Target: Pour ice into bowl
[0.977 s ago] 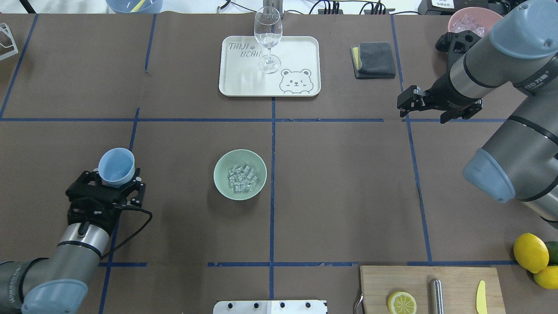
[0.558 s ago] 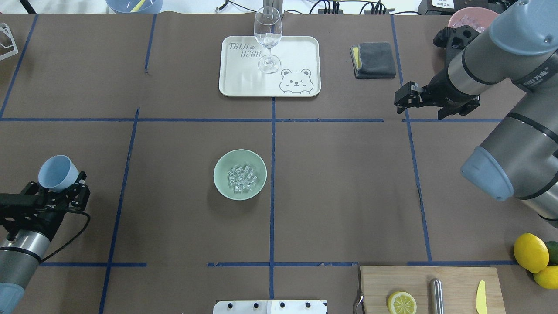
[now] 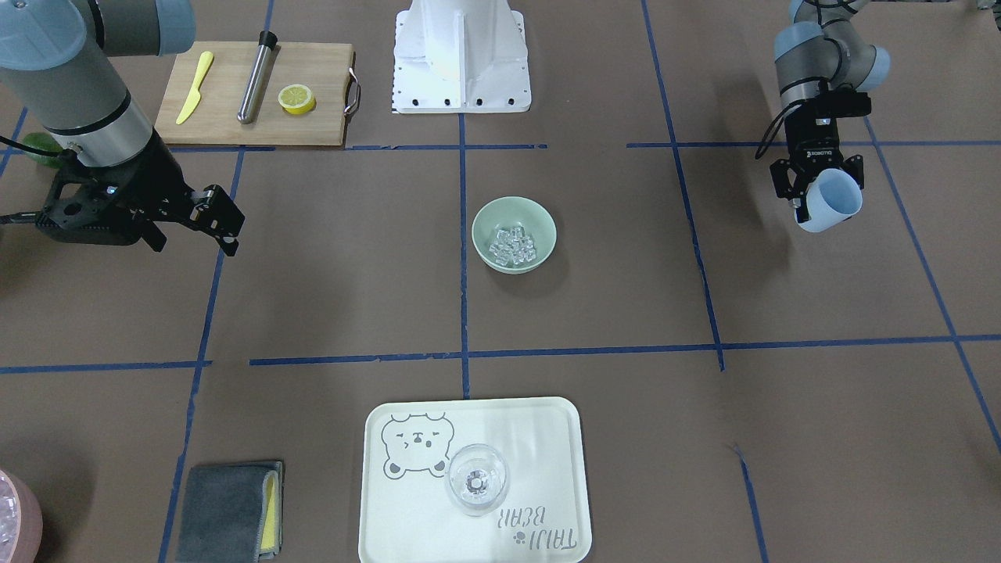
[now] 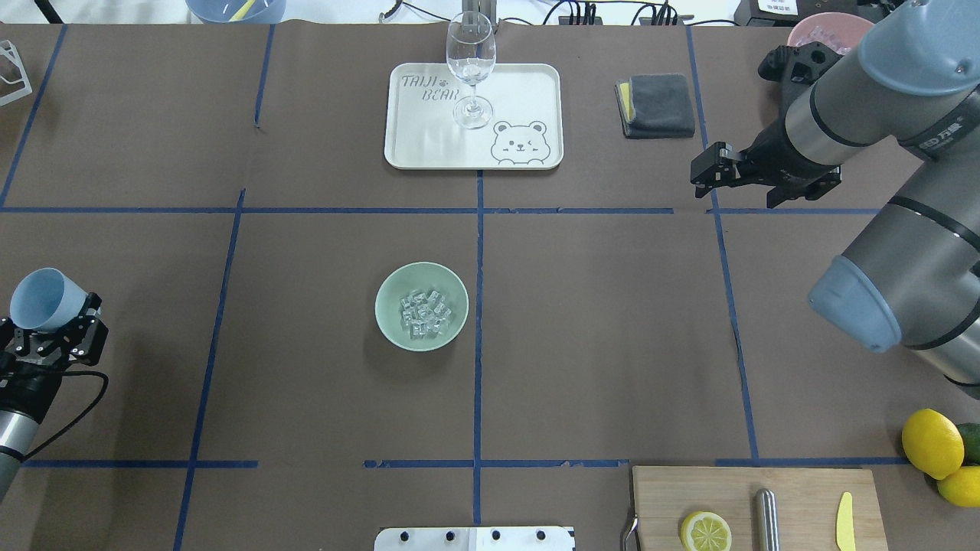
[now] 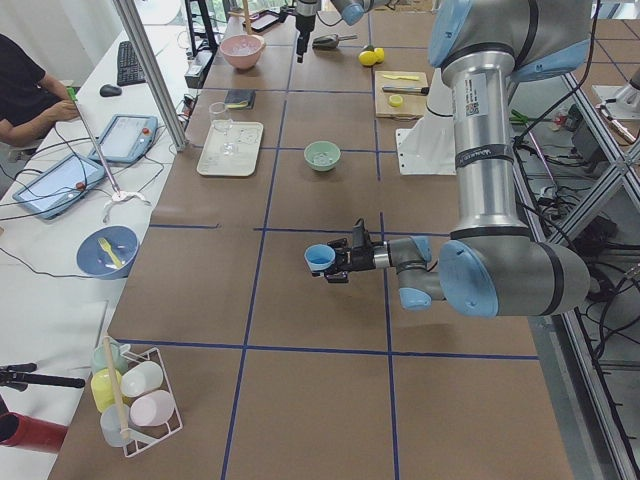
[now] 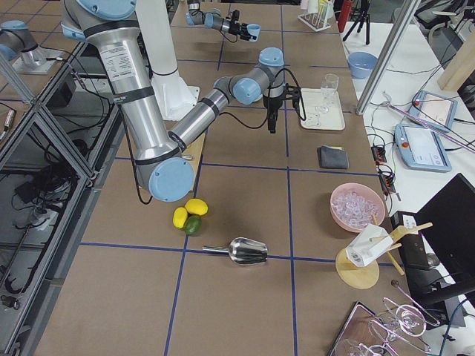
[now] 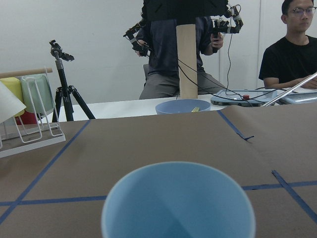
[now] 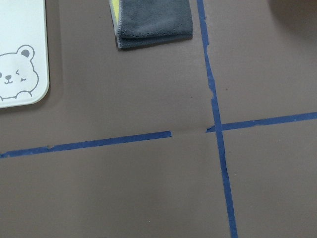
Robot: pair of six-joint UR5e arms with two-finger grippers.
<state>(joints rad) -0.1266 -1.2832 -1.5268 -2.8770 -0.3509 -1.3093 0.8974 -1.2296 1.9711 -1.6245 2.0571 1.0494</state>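
left hand (image 4: pixel 50 321) | level, above table | gripping tilted blue cup (image 4: pixel 37 297)

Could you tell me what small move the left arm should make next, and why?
Probably lower the cup to the table and let go. The ice lies in the bowl, and the wrist view shows the cup's inside bare, so pouring looks done. The left gripper holds the cup well apart from the bowl.

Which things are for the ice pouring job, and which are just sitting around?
For the job:
ice
green bowl
blue cup

Just lying about:
wine glass
tray
grey cloth
cutting board
lemons
pink bowl
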